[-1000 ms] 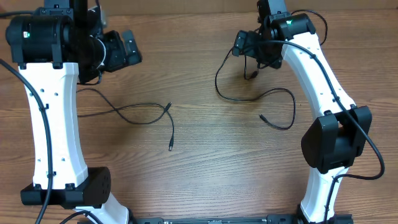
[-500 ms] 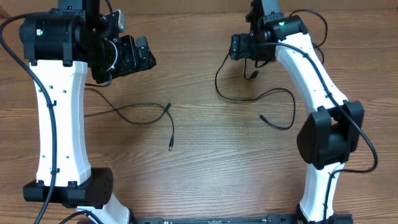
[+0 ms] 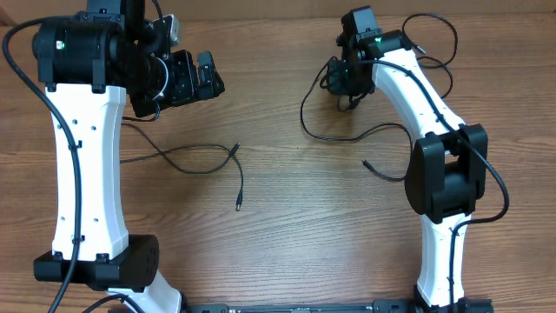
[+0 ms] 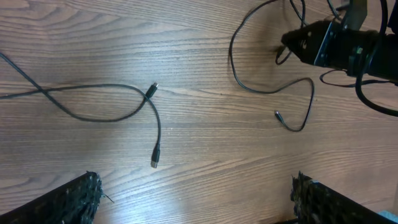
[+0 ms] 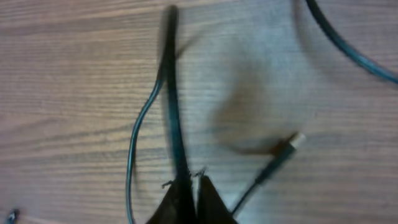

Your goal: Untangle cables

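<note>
The right claw (image 5: 190,186) is closed tight on a thin strand of the right cable (image 3: 410,152), at about 1 o'clock on the tabletop (image 3: 304,235). I judge it grips there to pull this cable away. The left claw (image 4: 193,199) is wide open and holds nothing, hanging above. The left cable (image 3: 241,183) lies loose at 9 o'clock, well apart from the other.
</note>
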Robot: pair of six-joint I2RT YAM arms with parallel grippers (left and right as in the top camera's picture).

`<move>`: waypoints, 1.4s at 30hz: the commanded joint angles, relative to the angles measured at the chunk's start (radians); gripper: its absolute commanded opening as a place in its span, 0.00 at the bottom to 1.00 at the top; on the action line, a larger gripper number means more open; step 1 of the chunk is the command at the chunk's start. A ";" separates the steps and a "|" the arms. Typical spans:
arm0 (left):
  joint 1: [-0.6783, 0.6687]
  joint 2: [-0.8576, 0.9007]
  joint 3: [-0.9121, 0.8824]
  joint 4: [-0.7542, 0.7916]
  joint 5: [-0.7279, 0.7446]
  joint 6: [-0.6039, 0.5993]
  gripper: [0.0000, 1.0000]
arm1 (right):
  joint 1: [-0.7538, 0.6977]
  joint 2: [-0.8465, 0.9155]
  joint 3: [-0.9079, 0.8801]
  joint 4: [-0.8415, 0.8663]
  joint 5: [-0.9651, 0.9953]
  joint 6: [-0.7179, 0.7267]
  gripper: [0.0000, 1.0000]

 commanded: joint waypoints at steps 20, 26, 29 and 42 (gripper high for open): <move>-0.004 -0.005 -0.004 -0.002 0.007 0.019 1.00 | 0.023 -0.475 0.148 -0.052 -0.314 0.031 0.04; -0.004 -0.005 -0.004 0.001 0.007 0.019 0.99 | 0.077 -0.607 0.148 -0.068 -0.313 0.031 0.04; -0.004 -0.005 -0.004 0.001 0.007 0.019 1.00 | 0.109 -0.650 0.148 -0.067 -0.313 0.031 0.04; -0.014 -0.002 -0.006 0.004 0.119 -0.036 1.00 | 0.143 -0.673 0.147 -0.088 -0.314 0.096 0.04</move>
